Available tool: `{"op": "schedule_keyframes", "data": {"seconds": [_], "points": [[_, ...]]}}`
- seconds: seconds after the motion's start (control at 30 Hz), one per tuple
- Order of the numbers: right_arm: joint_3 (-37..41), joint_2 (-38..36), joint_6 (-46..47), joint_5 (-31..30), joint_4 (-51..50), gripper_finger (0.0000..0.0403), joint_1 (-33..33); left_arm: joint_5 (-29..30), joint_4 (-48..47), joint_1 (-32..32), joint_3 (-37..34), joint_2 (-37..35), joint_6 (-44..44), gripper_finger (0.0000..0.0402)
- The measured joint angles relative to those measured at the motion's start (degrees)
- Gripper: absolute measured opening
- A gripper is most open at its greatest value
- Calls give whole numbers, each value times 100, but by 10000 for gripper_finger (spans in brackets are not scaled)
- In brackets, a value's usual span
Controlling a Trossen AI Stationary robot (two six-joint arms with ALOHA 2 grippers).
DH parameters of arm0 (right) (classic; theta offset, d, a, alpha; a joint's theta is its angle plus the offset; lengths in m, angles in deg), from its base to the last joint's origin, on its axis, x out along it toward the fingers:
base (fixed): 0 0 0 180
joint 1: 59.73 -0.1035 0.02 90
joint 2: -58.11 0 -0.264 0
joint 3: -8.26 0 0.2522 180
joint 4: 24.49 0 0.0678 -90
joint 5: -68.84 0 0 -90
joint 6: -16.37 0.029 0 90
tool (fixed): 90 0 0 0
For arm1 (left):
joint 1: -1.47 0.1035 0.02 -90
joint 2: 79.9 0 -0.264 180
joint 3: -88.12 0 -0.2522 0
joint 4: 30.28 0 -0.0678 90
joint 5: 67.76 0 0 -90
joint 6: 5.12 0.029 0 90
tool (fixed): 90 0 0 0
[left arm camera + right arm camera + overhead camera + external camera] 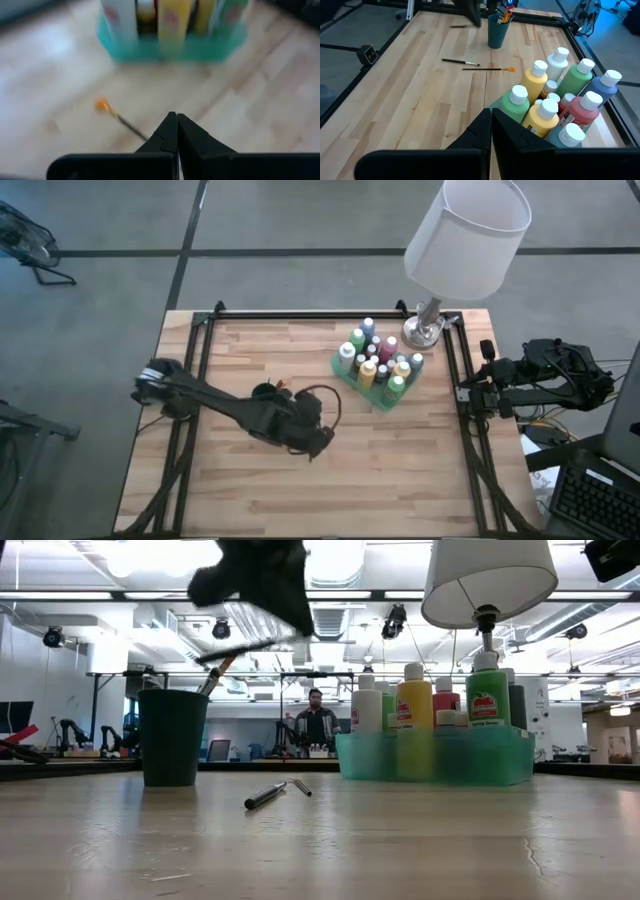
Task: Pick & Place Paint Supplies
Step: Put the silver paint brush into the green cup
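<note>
Our left claw (pixel 318 442) hangs over the middle of the table (pixel 250 490) with its fingers closed on a thin dark brush. Just ahead of it, an orange-tipped brush (pixel 489 69) and a darker brush (pixel 460 61) lie loose on the wood. Beyond them stands the green tray (pixel 384 402), packed with white-capped paint bottles (pixel 378 364). The dark green cup (pixel 498 31) stands close beside this claw and already holds a few brush handles.

We judge the step in hand to be carrying the held brush, probably to the cup. To do it well we need to keep the fingers closed on the thin handle, bring it over the cup, and open only there so it does not roll or skate away. The two brushes lie near each other, so we should later take one cleanly without nudging the other.

Our right claw (pixel 491 116) waits off that side's edge, closed and empty, looking past the tray.

The table is pale wooden planking inside a dark metal frame. A white-shaded lamp (pixel 466 228) stands behind the tray. Past the table, a bright workshop opens out, with ceiling lights and a person (pixel 317 722) standing far off.
</note>
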Motion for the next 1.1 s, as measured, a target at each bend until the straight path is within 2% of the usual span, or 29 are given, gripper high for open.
{"op": "schedule_keyframes", "data": {"seconds": [0.3, 0.5, 0.63, 0.77, 0.87, 0.93, 1.0, 1.1], "points": [[-2, 0, 0, -2, -1, 8, 2, 1983, 554, -7, -268, -1009, 1337, 0], [0, 0, 0, -1, -1, 8, 2, 2726, 1234, -12, -1050, -1782, 1758, 0], [-1, 0, 0, -1, 0, 8, 0, 2786, 2232, -14, -2092, -2516, 2255, 0], [-2, -1, 0, -2, -1, 8, 0, 2638, 4602, -93, -3292, -3347, 3961, 0], [-1, 0, 0, -2, 0, 8, 2, 1879, 6571, -81, -4204, -3897, 5400, 0], [-2, 0, 0, -1, 0, 8, 0, 1310, 7593, -71, -4774, -4238, 6016, 0], [0, 0, 0, -1, 0, 8, 2, 990, 8161, -71, -5307, -4578, 6418, 0], [-1, 0, 0, -1, 1, 8, 0, 865, 8675, -73, -5997, -5074, 6568, 0]]}}
